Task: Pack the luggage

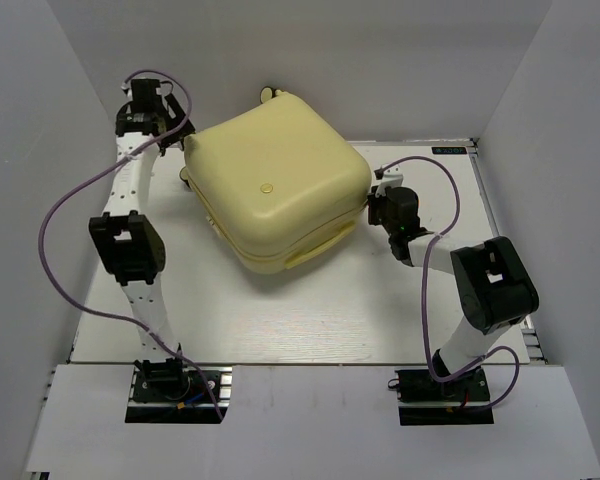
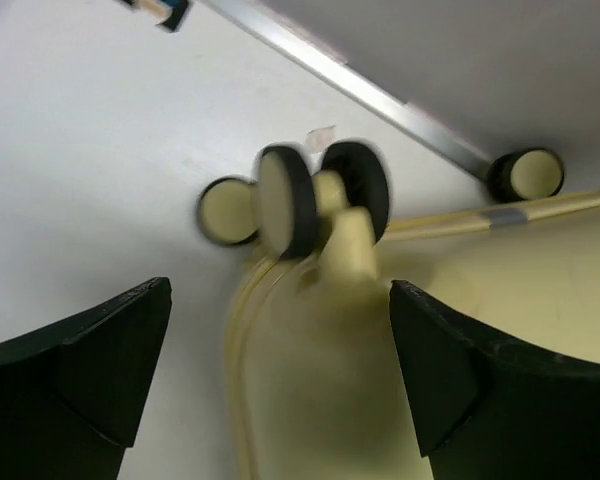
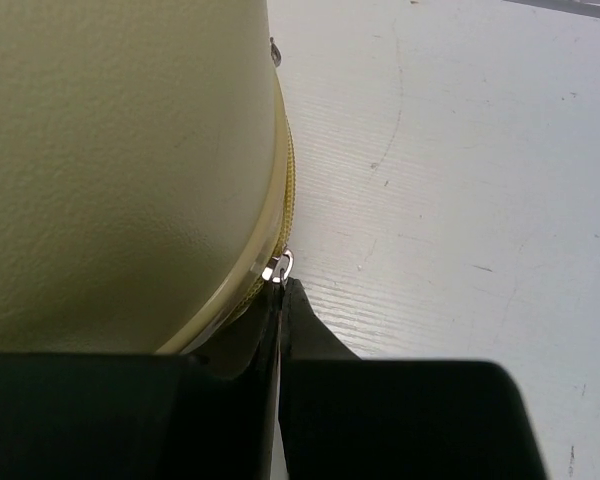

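The luggage (image 1: 280,185) lies flat on the desk (image 1: 280,320), near the far edge and about in the middle. Its lid is down, and the yellow shell faces up. One corner points to the far left corner of the desk. The little wheels (image 2: 285,200) are there.

I have 2 arms, and each has a job here.

My left end effector (image 2: 280,300) is wide open and holds nothing. It moves over the wheel corner, with 1 wheel pair between its 2 black fingers (image 2: 100,360). I think it is only passing that corner, on its way to the right side of the case. A case on wheels can slide when it gets a tug.

My right end effector (image 3: 283,300) is clenched tight. It is held a little above the desk by the right side of the case. Its tips touch the small silver zipper pull (image 3: 279,266) on the yellow zip line (image 3: 285,180). I cannot tell if the pull is truly pinched between the tips or only next to them.

I think the job is near its start, and the step now is unzipping the case. The pull is tiny and could slip out.
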Robot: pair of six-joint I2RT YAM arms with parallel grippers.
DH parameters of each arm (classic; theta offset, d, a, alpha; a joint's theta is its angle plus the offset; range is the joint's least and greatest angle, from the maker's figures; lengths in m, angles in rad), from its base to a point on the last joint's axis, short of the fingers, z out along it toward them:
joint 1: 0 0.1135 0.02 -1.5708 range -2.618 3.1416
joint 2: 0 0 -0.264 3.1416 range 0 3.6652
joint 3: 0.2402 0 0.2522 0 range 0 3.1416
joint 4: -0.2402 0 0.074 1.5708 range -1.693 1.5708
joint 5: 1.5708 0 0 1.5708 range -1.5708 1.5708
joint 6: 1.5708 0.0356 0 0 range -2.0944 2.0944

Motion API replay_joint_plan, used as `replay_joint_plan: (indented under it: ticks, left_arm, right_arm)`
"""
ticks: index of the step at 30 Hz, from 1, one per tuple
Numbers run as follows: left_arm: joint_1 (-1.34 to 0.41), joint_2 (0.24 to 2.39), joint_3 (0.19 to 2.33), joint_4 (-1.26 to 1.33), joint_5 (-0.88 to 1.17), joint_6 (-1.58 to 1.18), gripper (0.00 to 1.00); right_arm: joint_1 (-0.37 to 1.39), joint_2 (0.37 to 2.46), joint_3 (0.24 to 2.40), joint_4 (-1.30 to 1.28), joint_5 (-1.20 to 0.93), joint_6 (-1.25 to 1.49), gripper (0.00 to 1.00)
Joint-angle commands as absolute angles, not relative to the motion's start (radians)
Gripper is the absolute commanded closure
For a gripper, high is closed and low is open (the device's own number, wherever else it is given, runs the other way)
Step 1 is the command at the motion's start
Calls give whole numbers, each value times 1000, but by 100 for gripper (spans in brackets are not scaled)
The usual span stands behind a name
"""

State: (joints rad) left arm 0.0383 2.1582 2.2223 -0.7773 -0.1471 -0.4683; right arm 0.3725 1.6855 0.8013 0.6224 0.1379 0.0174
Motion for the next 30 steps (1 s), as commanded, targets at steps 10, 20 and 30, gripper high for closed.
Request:
replay_joint_plan:
  ticks: [10,20,30]
  left_arm:
    - [-162,1726,2084,-1039,5,-8,0]
    - [-1030,1498,1675,-914,-95,412,5]
    - [-1138,1747,1550,-715,-257,284,28]
  right_arm:
    - [397,1628,847,566,-24,72,100]
    - [391,1617,839,496,-109,109,100]
    - [379,1615,828,465,-137,129,100]
